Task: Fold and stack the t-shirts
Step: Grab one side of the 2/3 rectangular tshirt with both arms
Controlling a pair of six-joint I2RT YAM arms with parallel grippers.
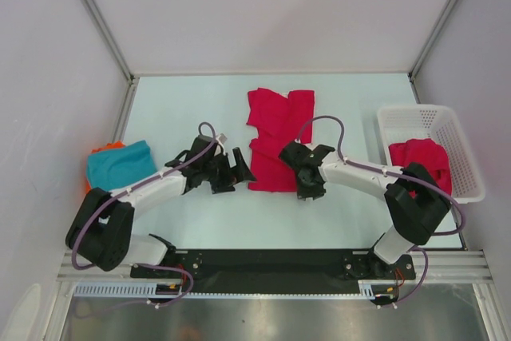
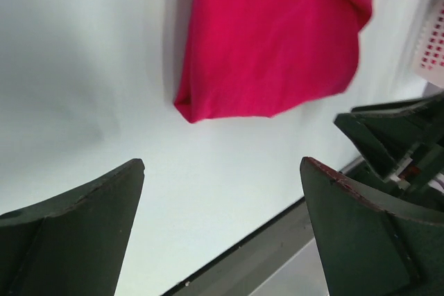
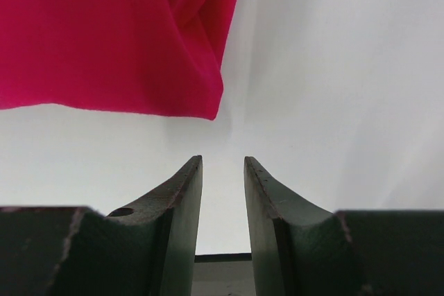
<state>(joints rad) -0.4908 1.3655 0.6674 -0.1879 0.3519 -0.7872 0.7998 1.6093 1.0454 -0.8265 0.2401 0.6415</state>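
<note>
While a soft crimson t-shirt (image 1: 275, 141) lies rumpled and partly folded mid-desk (image 1: 184, 101), the left fingers (image 2: 90, 220) stand wide and empty just off its near left corner, and the right fingers (image 3: 173, 206) stand narrow and empty at its near right corner. Three shirts show: a second crimson one (image 1: 421, 157) bunched in the white mesh basket (image 1: 415, 117) at right, and a teal one (image 1: 120, 164) at left, over an orange thing (image 1: 108, 148).

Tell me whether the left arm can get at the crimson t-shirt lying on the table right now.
Probably yes. The left pincer stands open and empty, a corner of the crimson t-shirt lies just ahead, and only bare table shows between them.
</note>
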